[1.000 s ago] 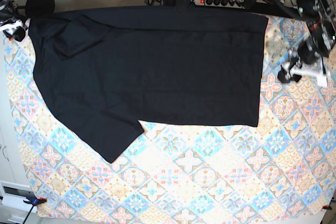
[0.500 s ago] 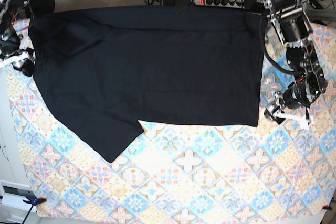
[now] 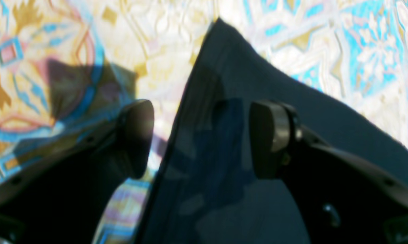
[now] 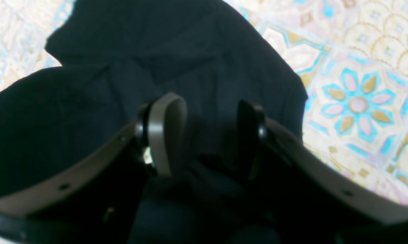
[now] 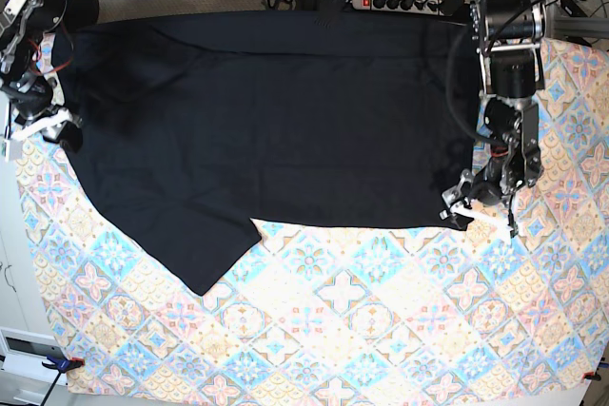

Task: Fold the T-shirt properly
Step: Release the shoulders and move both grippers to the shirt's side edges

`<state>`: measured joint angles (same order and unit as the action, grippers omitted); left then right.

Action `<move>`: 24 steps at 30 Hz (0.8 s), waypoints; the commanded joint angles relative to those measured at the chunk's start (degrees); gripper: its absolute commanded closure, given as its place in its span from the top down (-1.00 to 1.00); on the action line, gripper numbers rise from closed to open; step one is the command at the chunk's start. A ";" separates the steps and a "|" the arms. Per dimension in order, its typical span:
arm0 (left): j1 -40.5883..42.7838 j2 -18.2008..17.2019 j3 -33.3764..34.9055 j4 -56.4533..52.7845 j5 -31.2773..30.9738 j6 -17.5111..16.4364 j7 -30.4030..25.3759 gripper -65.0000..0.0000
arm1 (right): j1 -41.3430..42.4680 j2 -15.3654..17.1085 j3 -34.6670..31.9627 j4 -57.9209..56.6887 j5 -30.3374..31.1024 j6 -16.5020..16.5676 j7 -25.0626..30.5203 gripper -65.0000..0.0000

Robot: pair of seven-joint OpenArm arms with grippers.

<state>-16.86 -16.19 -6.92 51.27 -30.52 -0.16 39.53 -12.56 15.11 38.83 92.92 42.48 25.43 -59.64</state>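
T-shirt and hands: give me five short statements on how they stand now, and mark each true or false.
1. The T-shirt lies spread on a patterned cloth. True.
2. The left hand is shut on the shirt. False: its jaws stand open, astride a shirt corner.
3. The right hand is over black cloth. True.
4. One sleeve points toward the near edge of the table. True.
5. The shirt is already folded into a small square. False: it lies nearly full length, with only its far side looking turned in.
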 commanded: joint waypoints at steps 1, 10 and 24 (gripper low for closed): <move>-0.59 0.23 0.10 -1.99 -0.55 0.30 1.92 0.35 | 0.64 1.19 0.34 1.01 1.52 0.37 1.48 -0.14; -0.76 2.60 0.19 -2.96 -0.91 0.21 2.45 -0.75 | 0.64 1.11 0.16 0.92 -6.74 0.37 1.48 -0.14; 10.14 2.25 0.02 15.15 -0.99 0.21 5.44 -1.00 | 14.62 4.53 -8.72 -12.79 -20.19 0.37 2.10 -0.13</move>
<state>-6.44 -13.63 -6.96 65.67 -31.48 0.01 43.92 -0.21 17.76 29.89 78.61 21.02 25.43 -59.83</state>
